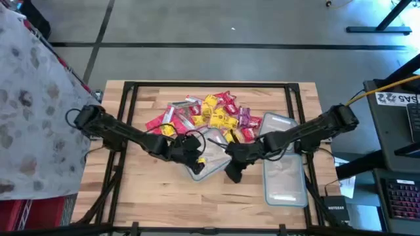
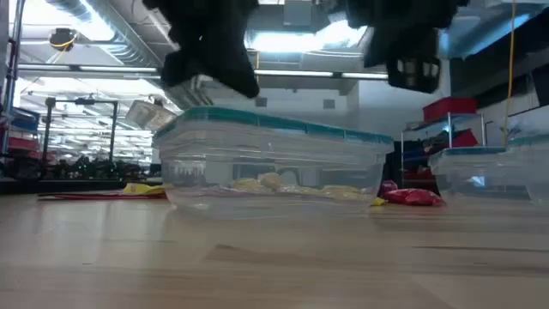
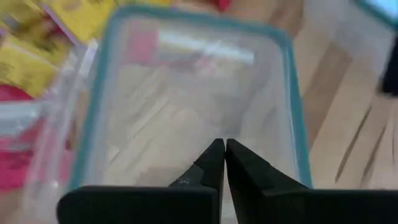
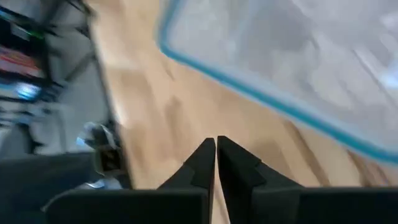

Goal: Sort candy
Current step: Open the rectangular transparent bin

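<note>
The candy (image 1: pixel 210 113) lies in a loose pile of red, yellow, purple and silvery pieces at the far middle of the table. A clear container with a teal rim (image 1: pixel 209 156) stands just in front of the pile, with nothing in it. My left gripper (image 3: pixel 224 147) is shut and hovers over this container's near left part (image 1: pixel 195 157), holding nothing. My right gripper (image 4: pixel 216 143) is also shut with nothing in it. It hangs above the bare wood at the container's near right corner (image 1: pixel 233 174).
Two more clear containers stand on the table's right side, one farther back (image 1: pixel 279 124) and one nearer (image 1: pixel 285 178). A red piece (image 2: pixel 412 196) and a yellow piece (image 2: pixel 141 189) lie loose on the wood. Bare wood spans the near strip of the table (image 1: pixel 164 196).
</note>
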You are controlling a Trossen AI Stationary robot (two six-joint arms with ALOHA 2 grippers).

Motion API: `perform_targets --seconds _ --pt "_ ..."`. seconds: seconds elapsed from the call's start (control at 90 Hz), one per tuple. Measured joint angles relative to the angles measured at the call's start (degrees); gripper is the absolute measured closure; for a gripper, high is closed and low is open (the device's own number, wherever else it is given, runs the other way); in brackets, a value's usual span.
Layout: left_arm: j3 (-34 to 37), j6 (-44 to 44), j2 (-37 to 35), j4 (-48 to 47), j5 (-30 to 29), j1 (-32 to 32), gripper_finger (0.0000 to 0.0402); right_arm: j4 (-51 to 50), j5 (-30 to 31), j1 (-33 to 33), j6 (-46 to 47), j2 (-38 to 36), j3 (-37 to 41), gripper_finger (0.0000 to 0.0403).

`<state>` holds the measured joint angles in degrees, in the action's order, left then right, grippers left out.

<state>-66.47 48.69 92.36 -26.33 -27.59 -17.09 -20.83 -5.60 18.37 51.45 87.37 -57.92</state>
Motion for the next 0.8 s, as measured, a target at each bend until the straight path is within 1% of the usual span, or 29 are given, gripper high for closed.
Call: perform_targets --seconds 0.1,0.167,0.222,0.278,0.367,0.489,0.578,0.667,0.722,0.8 --pt "-0.2 -1.0 -0.3 2.2 -1.6 0.1 0.0402 4.3 -0.2 2.2 -1.5 0.0 3.3 0.0377" --pt "-0.2 -2.1 0.0 4.7 -1.6 0.6 0.0402 5.9 0.1 3.3 -1.6 0.0 6.4 0.0355" --pt "-0.3 -3.2 0.8 7.5 -1.3 0.9 0.0402 8.1 1.8 3.9 -0.9 0.0 9.1 0.0333" --pt "-0.3 -4.6 2.1 9.6 -0.5 1.5 0.0402 11.8 3.4 3.9 -0.5 0.0 11.5 0.031" --pt "-0.3 -6.3 4.2 12.5 2.7 2.6 0.0402 17.5 5.2 3.4 -0.5 0.0 15.0 0.0275" --pt "-0.3 -6.7 7.3 11.7 5.5 3.9 0.0402 21.8 8.5 2.6 -0.4 0.0 17.7 0.0239" --pt "-0.3 -6.6 9.8 11.0 7.2 4.6 0.0402 21.9 10.8 2.2 -0.5 0.1 19.2 0.0225" --pt "-0.5 -6.4 11.1 9.9 9.8 5.2 0.0402 25.5 13.1 2.2 -1.2 0.8 20.5 0.0221" --pt "-0.7 -5.3 11.4 8.3 11.6 5.3 0.0401 28.5 13.1 2.2 -2.1 2.0 20.8 0.022" --pt "-0.7 -4.3 11.4 5.8 11.5 5.1 0.0401 32.5 13.0 2.2 -3.3 4.5 21.0 0.022"
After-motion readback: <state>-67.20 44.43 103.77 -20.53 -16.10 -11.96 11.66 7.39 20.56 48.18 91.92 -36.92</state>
